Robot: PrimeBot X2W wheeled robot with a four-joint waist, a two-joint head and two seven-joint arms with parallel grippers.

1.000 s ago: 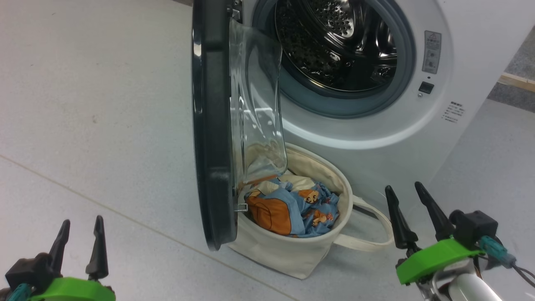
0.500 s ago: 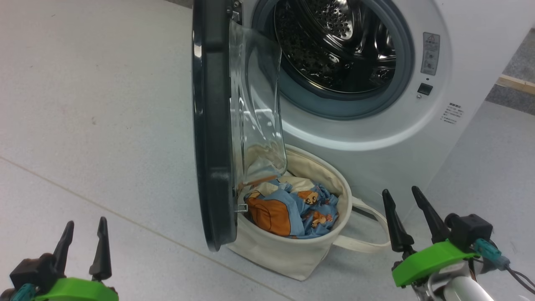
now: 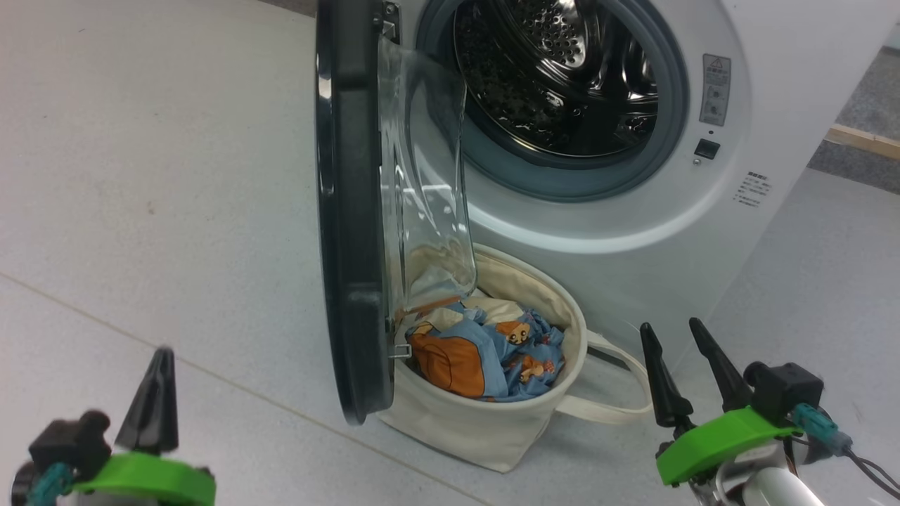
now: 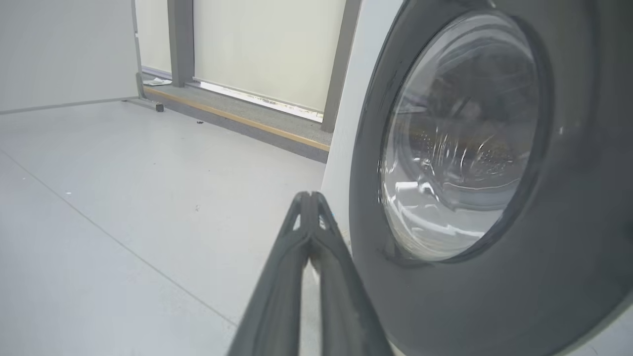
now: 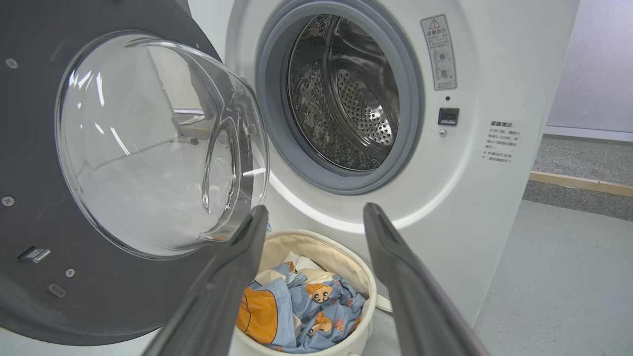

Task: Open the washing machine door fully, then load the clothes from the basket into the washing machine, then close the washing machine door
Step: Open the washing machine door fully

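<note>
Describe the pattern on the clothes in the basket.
Light blue clothes with orange-brown cartoon bears; clearest in the right wrist view.

The clothes (image 3: 492, 351) lie in the basket (image 3: 478, 429) before the washing machine (image 3: 633, 218).

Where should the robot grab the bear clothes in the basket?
Pinch the bunched-up blue folds on top of the clothes, coming down from above on the robot's right. The basket walls block the sides, and the washing machine door hangs over its left edge. The open right gripper is probably handiest.
</note>
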